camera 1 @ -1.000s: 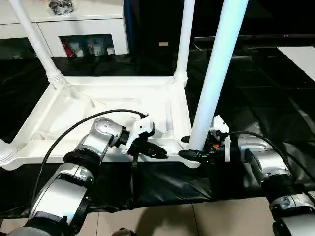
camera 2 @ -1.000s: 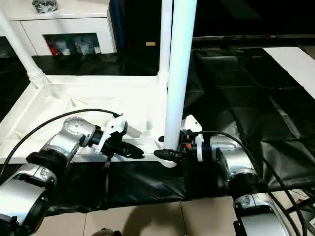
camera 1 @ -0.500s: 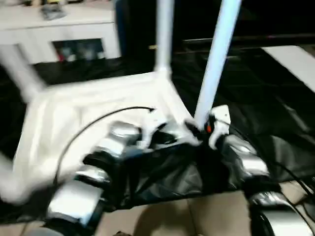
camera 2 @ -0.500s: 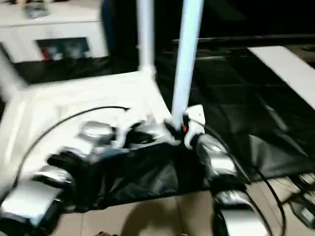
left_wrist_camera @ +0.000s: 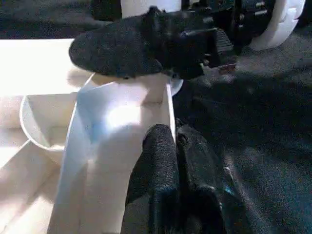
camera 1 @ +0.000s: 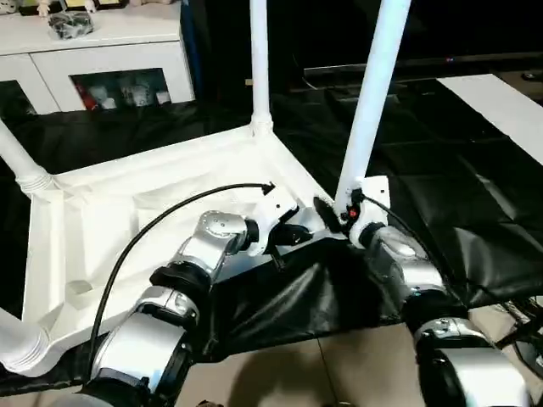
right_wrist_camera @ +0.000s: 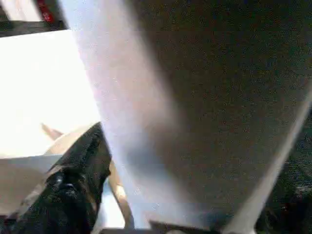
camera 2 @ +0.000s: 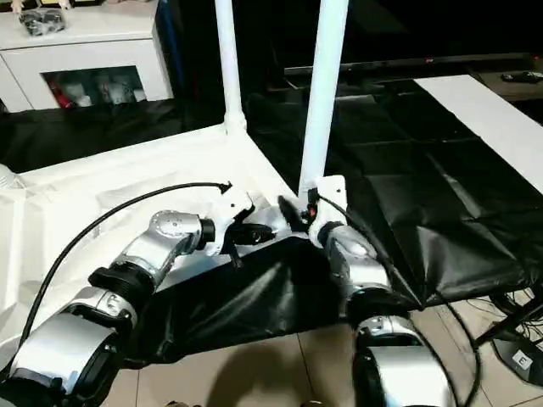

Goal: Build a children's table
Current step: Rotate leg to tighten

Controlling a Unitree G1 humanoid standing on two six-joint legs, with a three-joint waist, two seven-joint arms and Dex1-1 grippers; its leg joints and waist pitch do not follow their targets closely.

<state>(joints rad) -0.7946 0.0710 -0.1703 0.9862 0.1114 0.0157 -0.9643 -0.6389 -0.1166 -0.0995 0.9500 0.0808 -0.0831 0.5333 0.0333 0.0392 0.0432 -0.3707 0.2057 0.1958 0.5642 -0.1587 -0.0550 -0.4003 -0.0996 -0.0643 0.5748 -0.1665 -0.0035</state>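
The children's table (camera 1: 110, 220) lies upside down on a black sheet, white, with its tubular legs pointing up. At the near right corner stands one leg (camera 1: 372, 102) in its socket. My right gripper (camera 1: 335, 210) is at that leg's base, open, with the leg between its fingers and one black finger (right_wrist_camera: 73, 185) a little off the tube. My left gripper (camera 1: 293, 236) is shut on the table's rim wall just beside that corner. Other legs rise at the far corner (camera 1: 259, 68) and on the left (camera 1: 21, 165).
The black sheet (camera 1: 441, 195) covers the floor under and right of the table; pale tiles (camera 1: 322, 365) show in front. A white glass-door cabinet (camera 1: 102, 51) stands at the back left. A white board (camera 1: 501, 102) lies at the far right, and cables (camera 2: 509, 322) at the lower right.
The whole picture has swung and tilted, so the camera moved. Both grippers stay at the near right corner. The right gripper's fingers now stand wider around the leg's base.
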